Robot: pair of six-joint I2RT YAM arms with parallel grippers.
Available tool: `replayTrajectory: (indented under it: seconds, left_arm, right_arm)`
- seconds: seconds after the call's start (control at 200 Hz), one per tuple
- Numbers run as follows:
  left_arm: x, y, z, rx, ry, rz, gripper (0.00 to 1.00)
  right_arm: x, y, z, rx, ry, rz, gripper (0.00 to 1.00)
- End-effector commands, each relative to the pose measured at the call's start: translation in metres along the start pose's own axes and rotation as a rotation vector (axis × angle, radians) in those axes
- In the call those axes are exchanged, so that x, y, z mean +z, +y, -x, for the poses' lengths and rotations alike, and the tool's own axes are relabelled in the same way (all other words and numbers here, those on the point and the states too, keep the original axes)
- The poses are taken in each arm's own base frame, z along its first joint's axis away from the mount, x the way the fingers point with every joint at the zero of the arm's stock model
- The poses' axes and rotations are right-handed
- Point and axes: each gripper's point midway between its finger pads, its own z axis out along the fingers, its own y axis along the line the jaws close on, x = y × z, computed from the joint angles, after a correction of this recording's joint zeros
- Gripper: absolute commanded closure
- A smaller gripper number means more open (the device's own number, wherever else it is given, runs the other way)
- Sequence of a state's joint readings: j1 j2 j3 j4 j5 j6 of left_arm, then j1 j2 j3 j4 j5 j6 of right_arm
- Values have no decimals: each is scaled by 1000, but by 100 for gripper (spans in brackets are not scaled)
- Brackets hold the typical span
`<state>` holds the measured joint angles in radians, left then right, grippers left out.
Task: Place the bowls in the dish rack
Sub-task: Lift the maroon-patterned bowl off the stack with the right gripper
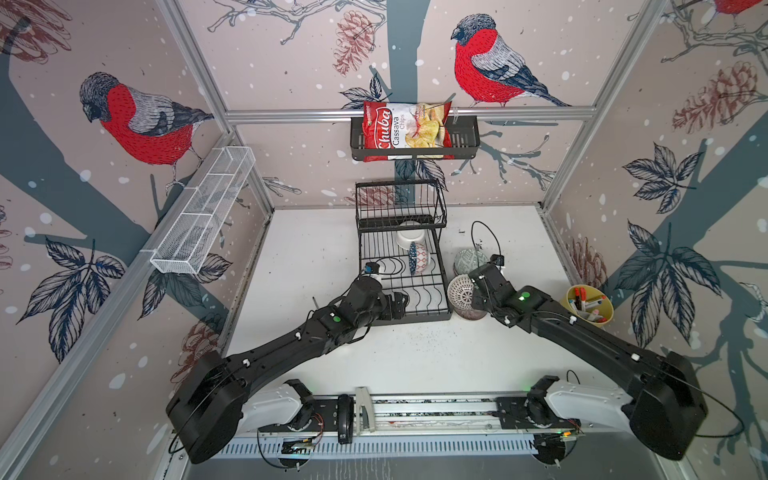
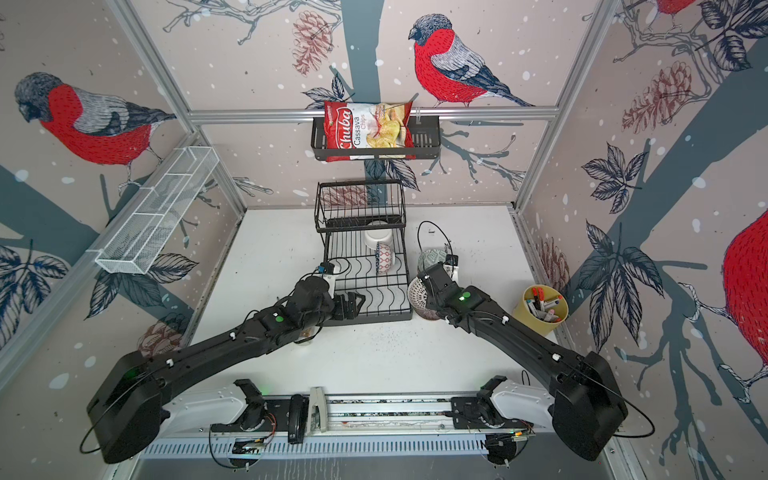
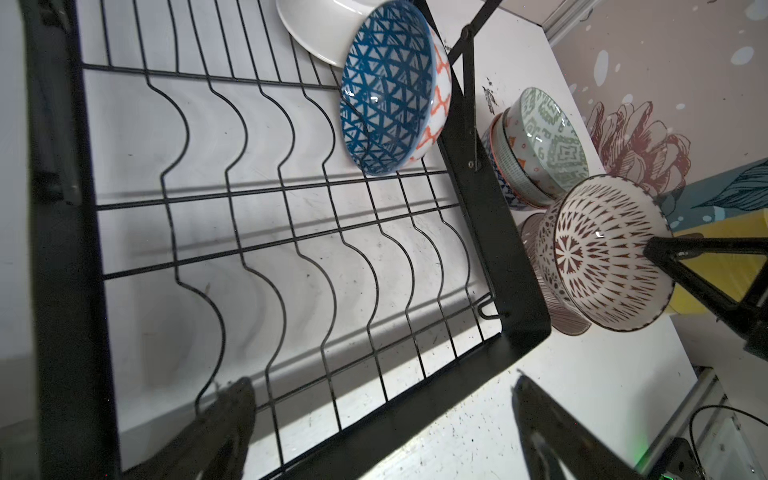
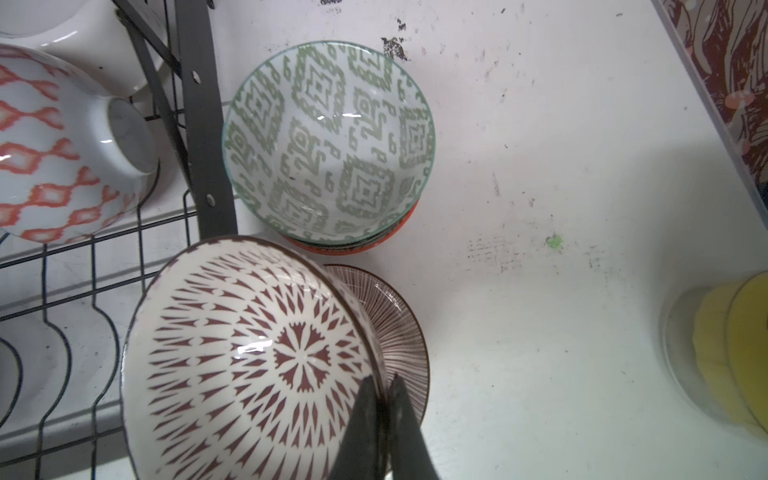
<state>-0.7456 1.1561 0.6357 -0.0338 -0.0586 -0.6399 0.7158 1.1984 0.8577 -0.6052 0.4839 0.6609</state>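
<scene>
Jaws of the left gripper (image 3: 382,415) stand wide apart and hold nothing, over the near left corner of the dish rack (image 3: 498,249). The rack sits mid-table, toward the far edge. In the far right slots of its lower grid a white bowl (image 1: 409,239) lies on its side, and a blue-lined bowl (image 3: 386,95) with an orange outside stands on edge against it. Other slots unfilled. On the table just beside the rack's right side: a nested stack topped by the grey-green bowl (image 4: 328,137). Nearer, the red-brown bowl (image 4: 249,361) is tilted over a striped bowl (image 4: 395,316). Here the right gripper (image 4: 380,384) is clamped on the red-brown bowl's rim, one finger inside, one outside. Judgement: glazed ceramic is rigid, slick, chips easily and is weighty for a rim pinch, so it may swing; grip deep on the wall. Yellow pot (image 1: 588,309) of markers stands near the table's right edge.
</scene>
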Motion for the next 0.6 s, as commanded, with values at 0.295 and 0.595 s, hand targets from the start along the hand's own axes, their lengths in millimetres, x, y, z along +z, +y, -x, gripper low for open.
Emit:
replayTrajectory:
  seconds: [0.295,0.595]
  left_arm:
    - [-33,64,5,-92,-81,171,4]
    - [-39,78,-3,-77,-79,203,4]
  right_arm:
    - [-32,31,37,-52,-135,-3,100]
    - [-40,66,53,-114,-182,31,100]
